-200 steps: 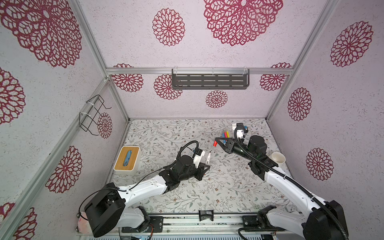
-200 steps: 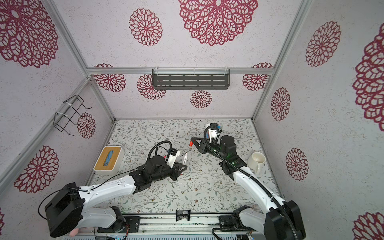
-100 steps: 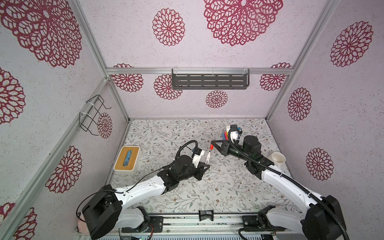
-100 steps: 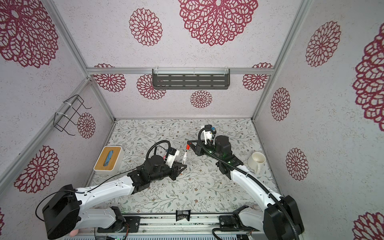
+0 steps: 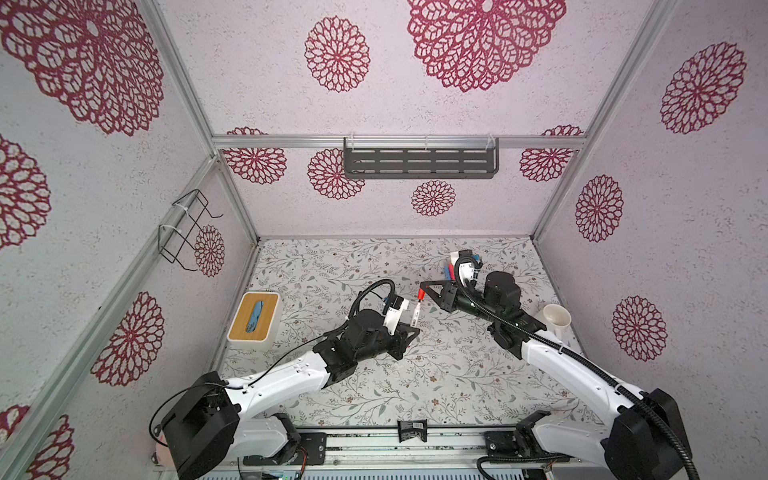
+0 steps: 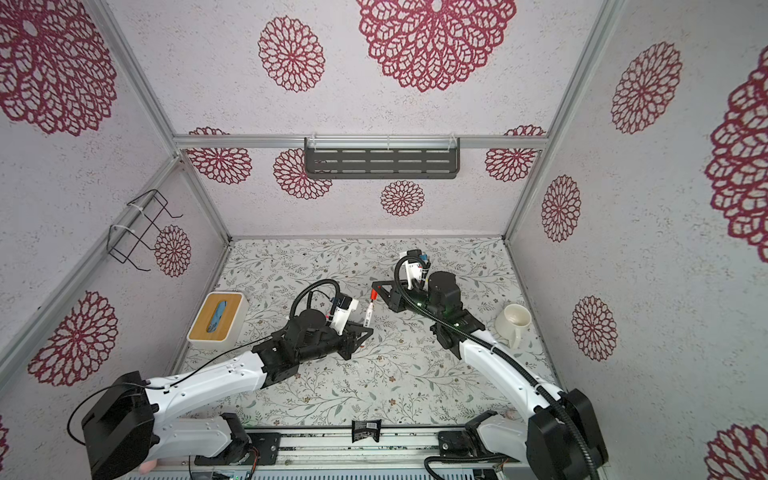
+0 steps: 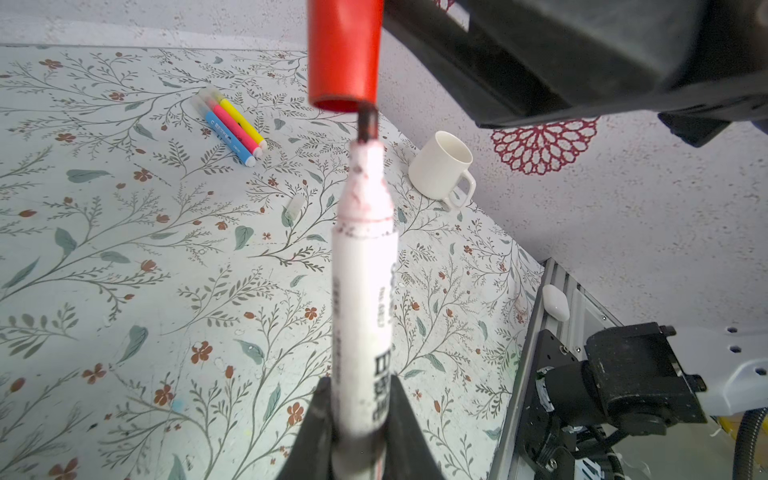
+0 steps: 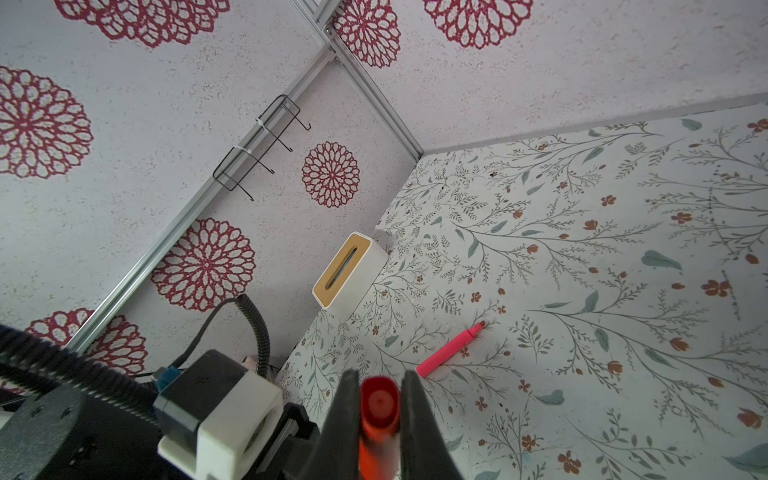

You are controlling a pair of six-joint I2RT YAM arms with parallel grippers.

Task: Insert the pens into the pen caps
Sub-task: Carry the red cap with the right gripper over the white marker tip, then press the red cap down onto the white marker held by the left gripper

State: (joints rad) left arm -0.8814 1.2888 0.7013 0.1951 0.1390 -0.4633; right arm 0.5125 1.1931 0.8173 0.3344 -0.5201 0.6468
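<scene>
My left gripper pinches the white pen by its back end; my right gripper is clamped on the red cap. The pen's dark tip sits right at the cap's open mouth — roughly in line — both held above the floral table near its middle.

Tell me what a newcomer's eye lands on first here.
Over the table, the left gripper clamps a white marker whose dark tip meets the mouth of the red cap pinched by the right gripper. Farther back, blue, pink and yellow pens lie side by side, and a white mug stands by the right wall.
</scene>
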